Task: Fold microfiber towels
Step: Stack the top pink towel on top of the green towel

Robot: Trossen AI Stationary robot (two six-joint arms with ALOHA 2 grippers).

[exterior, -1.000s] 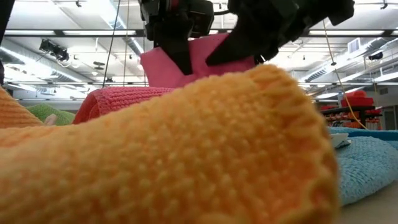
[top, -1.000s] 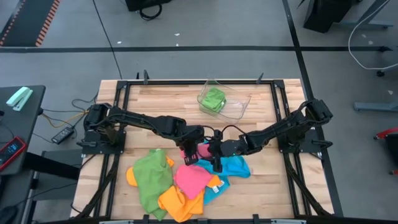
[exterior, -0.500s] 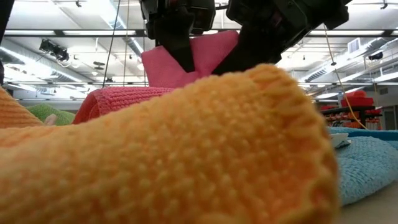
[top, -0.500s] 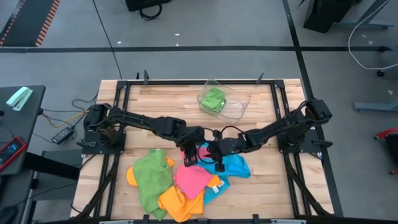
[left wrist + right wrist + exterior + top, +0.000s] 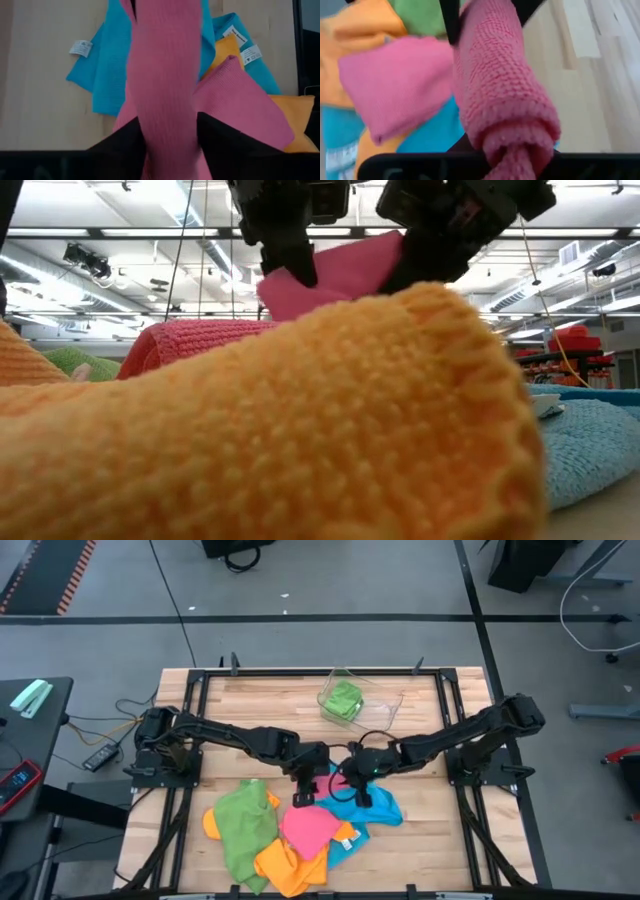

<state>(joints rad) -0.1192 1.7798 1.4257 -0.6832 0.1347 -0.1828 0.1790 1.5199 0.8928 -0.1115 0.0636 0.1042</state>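
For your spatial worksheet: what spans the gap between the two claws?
A pink towel stretches between the left claw and the right claw, lifted above the pile. The low view shows it best; both wrist views show it running between the fingers.

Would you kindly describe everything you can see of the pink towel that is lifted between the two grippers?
The lifted pink towel is a soft cloth with a knitted, nubbly weave, bunched into a thick roll rather than spread flat. It hangs in the air above the pile of pink, blue and orange towels, near the table's middle. The right gripper is shut on one end. The left gripper has the cloth running between its fingers, which stand apart. It does not touch the table.
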